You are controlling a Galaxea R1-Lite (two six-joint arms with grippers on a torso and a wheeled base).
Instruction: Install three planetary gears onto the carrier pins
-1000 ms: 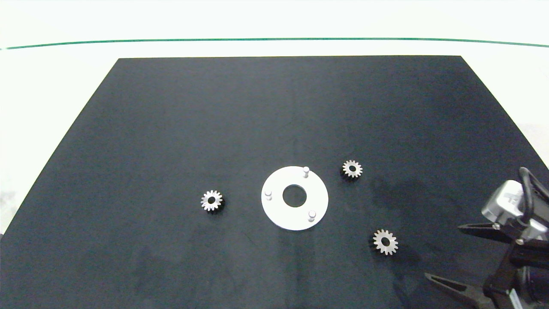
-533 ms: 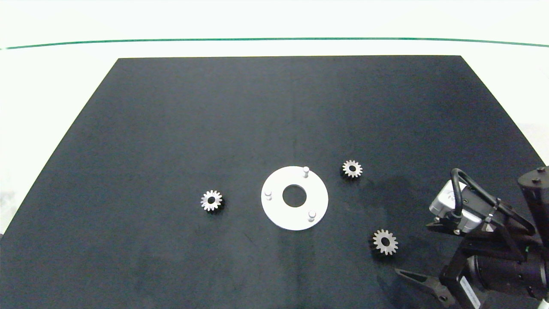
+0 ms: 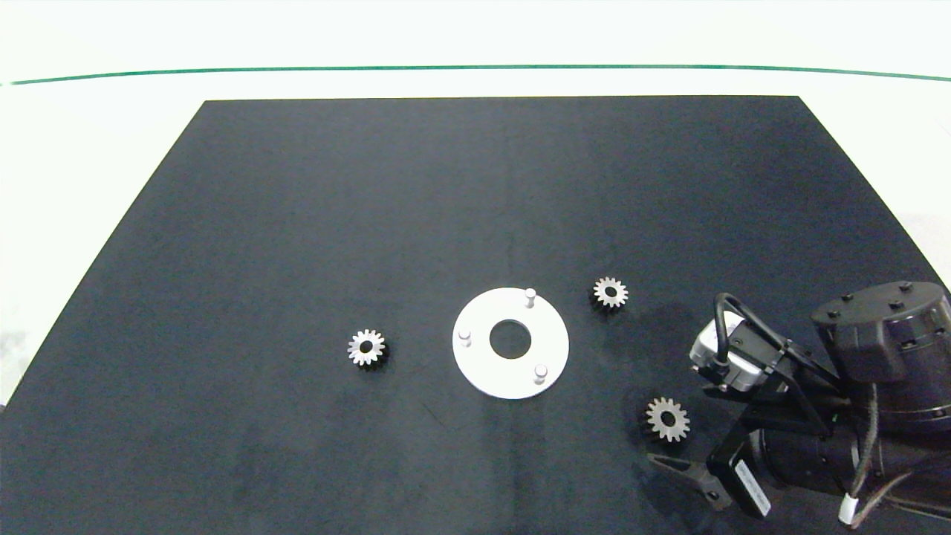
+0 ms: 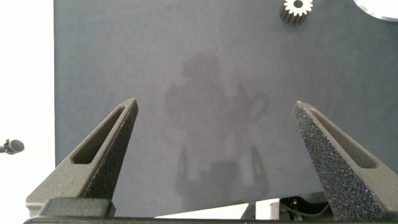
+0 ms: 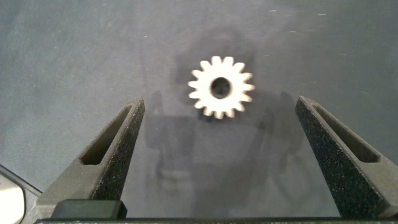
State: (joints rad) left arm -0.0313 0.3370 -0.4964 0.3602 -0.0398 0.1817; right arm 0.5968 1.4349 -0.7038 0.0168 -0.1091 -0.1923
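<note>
Black mat (image 3: 371, 223) carrying white disc (image 3: 483, 371), carrier pins (image 3: 530, 296) all standing bare. Three planetary gears (image 3: 667, 419) lying flat around it. Right gripper (image 5: 221, 162) hovering wide open, empty, straddling nearest gear for pickup. Left gripper (image 4: 214, 155) idling open, empty.

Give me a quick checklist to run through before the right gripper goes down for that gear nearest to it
1. Right gripper open: ok, its fingers stand wide apart.
2. Gear lined up between the fingers: ok, the right wrist view shows it roughly centred in the gap, lying flat on the black mat.
3. Nothing crowding the gear: ok, the white disc and the other two gears lie apart from it.
4. Pins free to take a gear: ok, all three pins stand bare.
5. Left gripper out of the way: ok, it is open over bare mat and absent from the head view.
6. Height above the gear: cannot tell.
</note>
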